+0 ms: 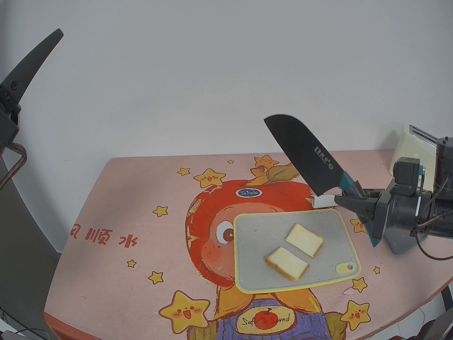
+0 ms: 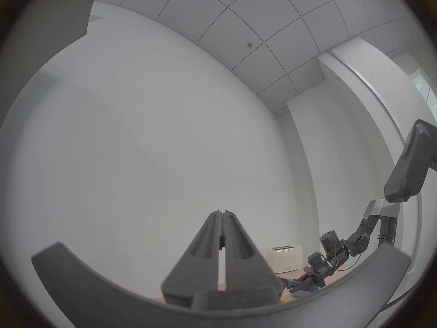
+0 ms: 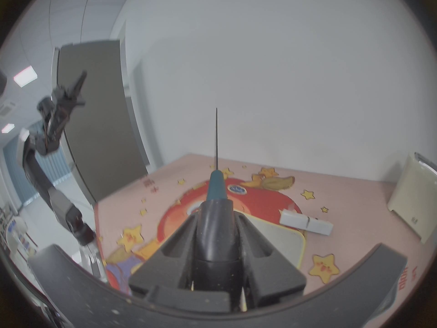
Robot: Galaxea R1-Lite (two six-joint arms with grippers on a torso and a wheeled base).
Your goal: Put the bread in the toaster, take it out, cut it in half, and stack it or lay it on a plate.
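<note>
Two bread halves (image 1: pixel 304 239) (image 1: pixel 287 263) lie side by side on the grey, yellow-rimmed cutting board (image 1: pixel 257 242). My right gripper (image 1: pixel 353 197) is shut on the teal handle of a black-bladed knife (image 1: pixel 306 154), held above the board's far right corner with the blade slanting up and to the left. In the right wrist view the gripper (image 3: pixel 216 216) clasps the handle and the blade (image 3: pixel 216 137) shows edge-on. The cream toaster (image 1: pixel 417 152) stands at the table's right edge. My left gripper (image 2: pixel 222 235) is shut with nothing in it, raised high off the table's left side (image 1: pixel 30 69).
A small white block (image 1: pixel 324 200) lies on the table by the board's far right corner, just below the knife. The pink table (image 1: pixel 118 242) carries a cartoon print and has bare room to the left of the board. A white wall rises behind.
</note>
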